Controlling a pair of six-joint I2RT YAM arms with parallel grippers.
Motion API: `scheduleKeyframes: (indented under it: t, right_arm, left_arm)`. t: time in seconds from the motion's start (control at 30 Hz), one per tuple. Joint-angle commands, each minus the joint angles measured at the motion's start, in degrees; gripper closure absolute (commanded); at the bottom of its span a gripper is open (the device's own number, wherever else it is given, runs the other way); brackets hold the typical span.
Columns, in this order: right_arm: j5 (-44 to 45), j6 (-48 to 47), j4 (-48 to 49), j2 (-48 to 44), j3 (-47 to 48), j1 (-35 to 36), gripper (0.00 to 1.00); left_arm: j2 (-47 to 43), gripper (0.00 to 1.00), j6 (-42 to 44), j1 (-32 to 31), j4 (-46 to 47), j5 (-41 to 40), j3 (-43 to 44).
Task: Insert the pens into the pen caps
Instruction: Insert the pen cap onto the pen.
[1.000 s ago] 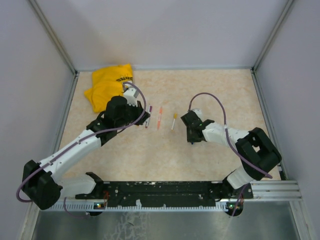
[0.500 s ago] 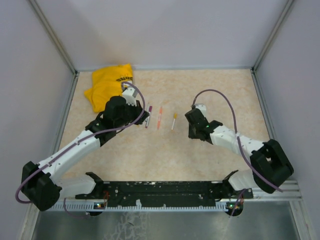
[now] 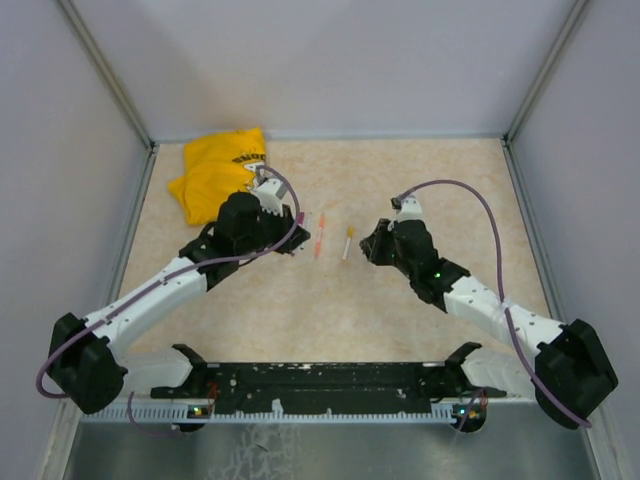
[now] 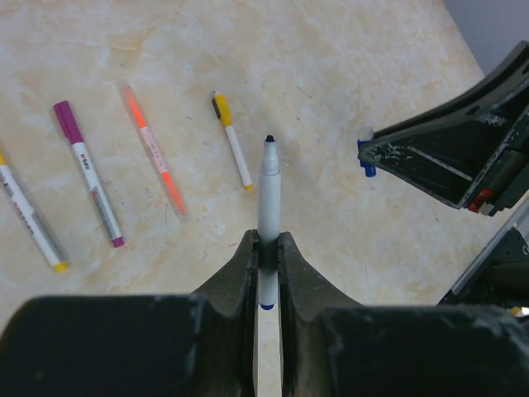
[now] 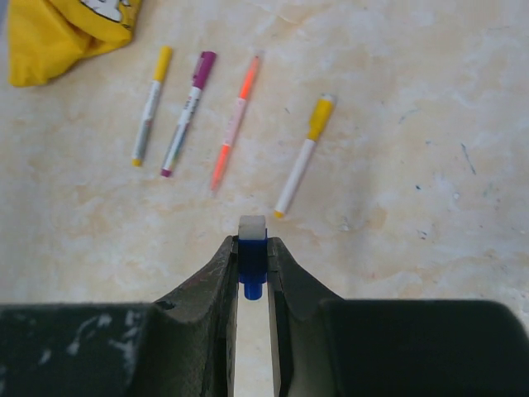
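Left gripper: fingers clamped tight on a grey-white pen. The barrel sits dead centre in the slot. Its black tip sticks out well past the fingertips, uncapped, and its blue rear end shows down between the fingers. The pen is held off the table.

Right gripper: fingers closed on a blue cap, which is pinched right at the fingertips. A pale end pokes out beyond them and a small blue nub shows below in the gap.

In the top view the two grippers face each other, apart and not touching. The pen tip and the cap are not joined.

Four loose pens lie in a row on the table, each capped:
- yellow pen by the cloth
- purple-capped pen
- orange pen
- short yellow-capped pen, nearest the right gripper

None of them touches a finger. The yellow cloth lies at the far left corner.
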Motion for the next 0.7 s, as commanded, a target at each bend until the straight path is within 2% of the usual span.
scheduleKeyframes:
  t: [0.0,0.2,0.4,0.67]
  right_arm:
    - [-5.4,1.8,16.0,-3.0,-0.9,-0.4,0.98]
    - [-8.7,4.3,30.4,-5.1,-4.8,-0.4,0.98]
    - [-9.5,10.0,48.0,-5.0,-11.5,-0.4,0.98]
    - [-11.2,12.8,57.9,-3.3,-12.4,-0.4,0.98]
  left_arm:
    - [0.3,1.00,2.7,-1.7,4.6,7.8,0.0]
    - [-0.4,1.00,4.8,-4.5,10.0,12.6,-1.6]
    - [0.0,1.00,5.6,-5.9,10.2,13.4,-1.0]
    - [0.3,1.00,6.3,-6.2,10.1,14.3,-0.5]
